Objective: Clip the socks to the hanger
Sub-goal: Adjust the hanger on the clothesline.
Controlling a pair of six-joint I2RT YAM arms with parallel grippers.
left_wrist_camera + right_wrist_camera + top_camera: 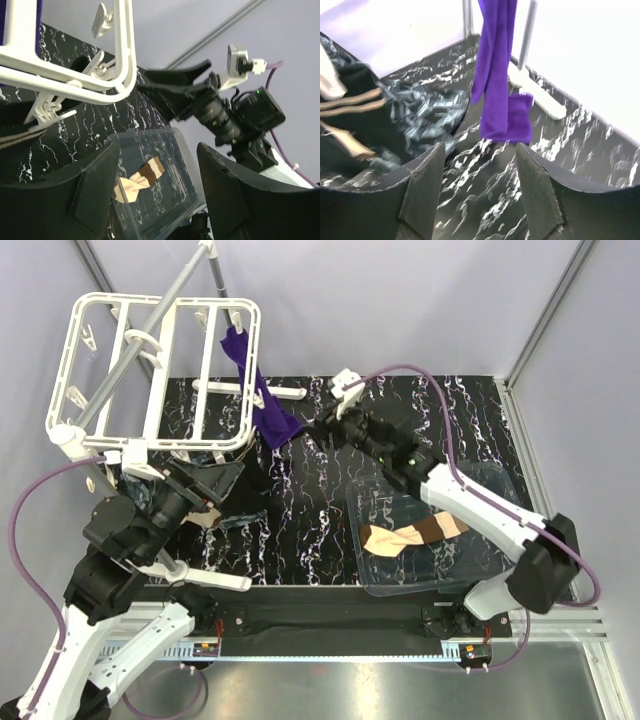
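Upper left of the overhead view, the hanger (pixel 206 350) hangs tilted from a grey pole (pixel 120 375), with one purple sock (pixel 262 400) dangling from its right edge down toward the table. The main risk, as I judge it, is a knock. The left gripper (pixel 215 480) sits just under the frame's near corner and the right gripper (pixel 322 430) is close beside the sock, so a careless sweep by either could set the frame swinging or tug the sock out of its clip. A second risk lies lower right, where the beige and brown sock (pixel 412 535) rests crumpled in a clear tray (pixel 480 480). I cannot tell whether it is one sock or two crossed, so a grab there might lift more than intended or snag the tray wall.

Both grippers are empty. In the left wrist view the fingers (pixel 95 195) stand well apart around bare air, with a spare clip (pixel 102 20) at top left. In the right wrist view the fingers (pixel 540 195) are likewise spread, touching nothing, the purple sock straight ahead
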